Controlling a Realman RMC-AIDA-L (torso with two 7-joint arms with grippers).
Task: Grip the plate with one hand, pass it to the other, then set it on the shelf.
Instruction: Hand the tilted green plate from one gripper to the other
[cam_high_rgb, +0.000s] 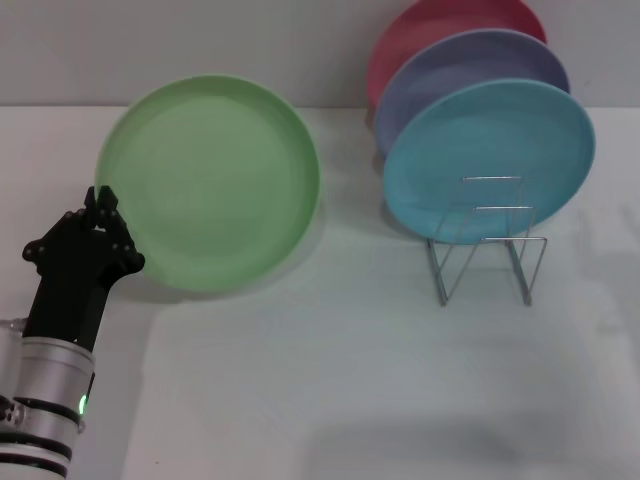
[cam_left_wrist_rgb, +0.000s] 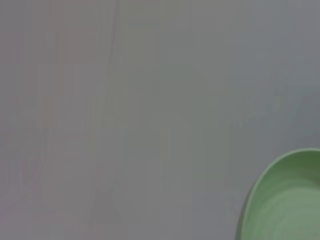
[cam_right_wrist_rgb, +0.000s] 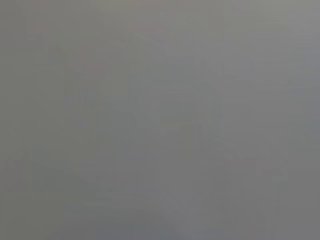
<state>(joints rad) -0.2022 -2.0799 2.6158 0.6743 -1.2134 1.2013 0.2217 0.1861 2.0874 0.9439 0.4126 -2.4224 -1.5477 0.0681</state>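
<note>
White table (cam_high_rgb: 300, 380) | green plate (cam_high_rgb: 210, 180) beside left gripper (cam_high_rgb: 100, 200) (fingers nearly shut, gripping the plate's rim)

Sky-blue plate (cam_high_rgb: 489, 160), lavender plate (cam_high_rgb: 470, 75), pink plate (cam_high_rgb: 440, 30) stacked upright; white table (cam_high_rgb: 350, 380).

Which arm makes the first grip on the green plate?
Left. The left gripper is already at the green plate's near-left rim in the head view, and its wrist camera shows the rim. The right arm is out of sight.
</note>
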